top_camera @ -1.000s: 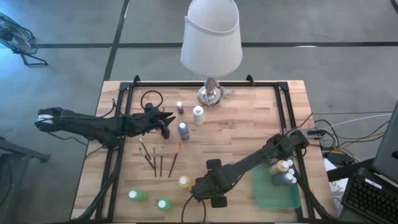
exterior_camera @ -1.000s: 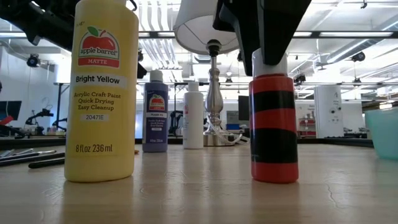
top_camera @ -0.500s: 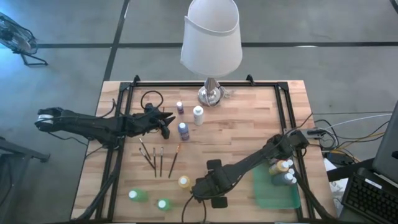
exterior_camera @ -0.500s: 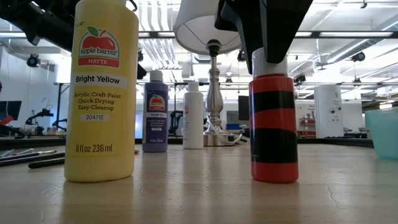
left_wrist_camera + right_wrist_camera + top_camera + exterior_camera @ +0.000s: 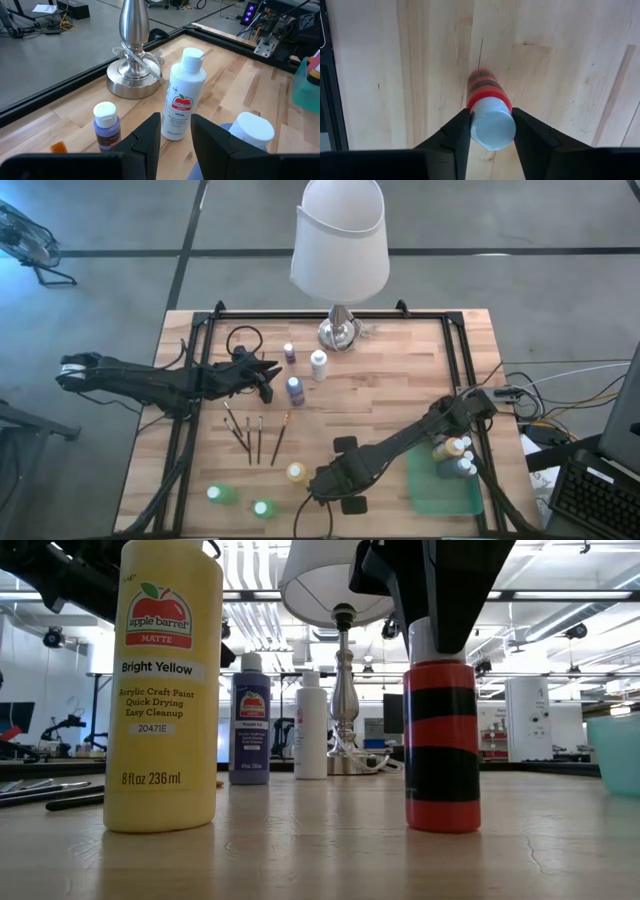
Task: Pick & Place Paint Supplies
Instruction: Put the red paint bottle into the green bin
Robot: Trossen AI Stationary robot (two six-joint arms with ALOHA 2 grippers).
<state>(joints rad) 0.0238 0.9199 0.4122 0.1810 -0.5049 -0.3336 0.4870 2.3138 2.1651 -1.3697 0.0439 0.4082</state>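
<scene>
A red-and-black striped paint bottle [image 5: 442, 745] with a white cap stands upright on the wooden table near its front edge. My right gripper [image 5: 492, 131] reaches down over it and is shut on its cap; in the high view the gripper [image 5: 345, 478] hides the bottle. My left gripper [image 5: 176, 135] hovers open at the table's left [image 5: 268, 385] and holds nothing. Its fingers point toward a white bottle [image 5: 183, 95], with a blue bottle [image 5: 296, 389] close by. A yellow bottle [image 5: 296, 472], two green bottles [image 5: 220, 494] and several paintbrushes [image 5: 255, 435] rest on the table. My right gripper pinches the red bottle's white cap [image 5: 479, 127] between its two fingers, one on each side. The fingers come from above and point down. The bottle stands upright with its base [image 5: 442, 825] on the table.
A lamp [image 5: 340, 240] stands at the far middle, its base [image 5: 131, 82] beside a small purple bottle [image 5: 106, 125]. A green tray [image 5: 440, 492] at the right front holds several bottles [image 5: 452, 450]. A black frame rail [image 5: 465, 370] runs along the table's edges.
My right gripper's fingers have drawn in on the red bottle's cap without the hand shifting. The bottle stays standing on the table.
</scene>
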